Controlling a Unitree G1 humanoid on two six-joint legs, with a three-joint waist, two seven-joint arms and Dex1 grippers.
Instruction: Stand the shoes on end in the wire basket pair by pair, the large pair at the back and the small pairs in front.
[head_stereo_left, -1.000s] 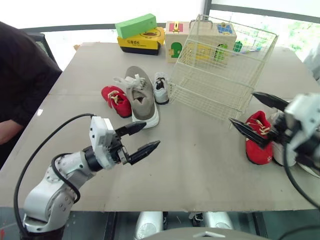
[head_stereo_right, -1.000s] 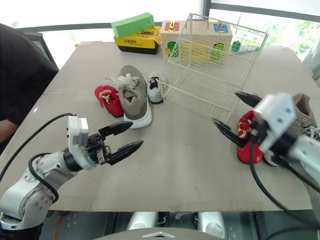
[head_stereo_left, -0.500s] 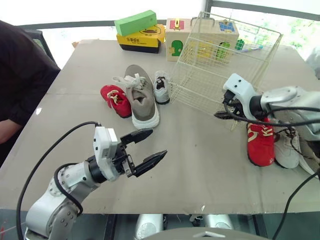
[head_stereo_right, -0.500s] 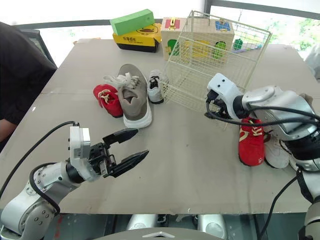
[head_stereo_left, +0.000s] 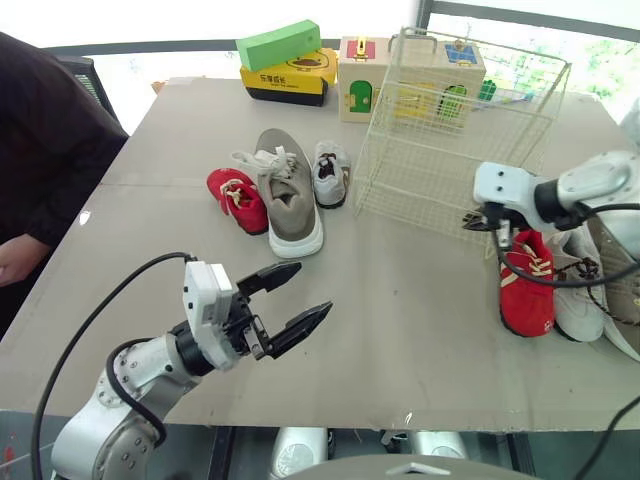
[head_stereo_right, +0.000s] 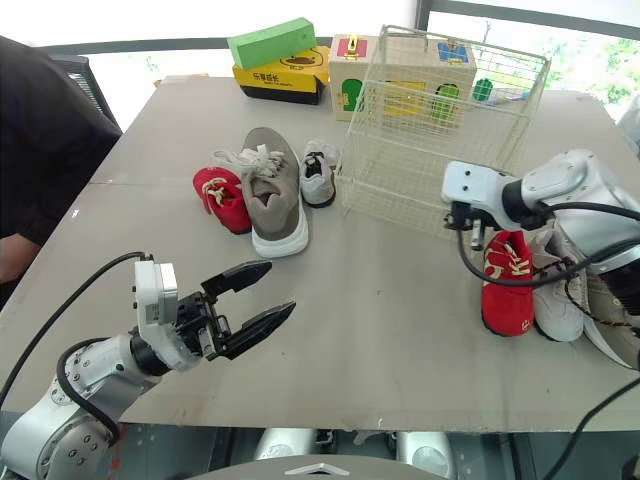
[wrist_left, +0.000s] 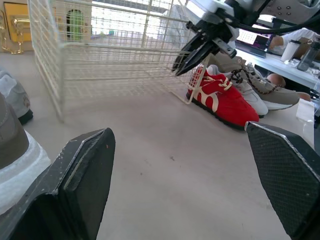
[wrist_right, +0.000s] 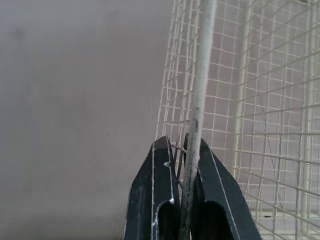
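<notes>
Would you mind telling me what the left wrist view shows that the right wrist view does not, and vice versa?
The left wrist view adds the open left gripper, plus a red shoe and a white shoe side by side on the table. The right wrist view adds a close look at the right gripper shut on a wire of the wire basket. Both share the basket, the right gripper and the table.

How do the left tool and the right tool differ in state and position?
The left tool is open and holds nothing; the right tool is shut on a wire of the wire basket. The left tool hovers over bare table; the right tool is at the basket's lower corner. Both have two black fingers.
</notes>
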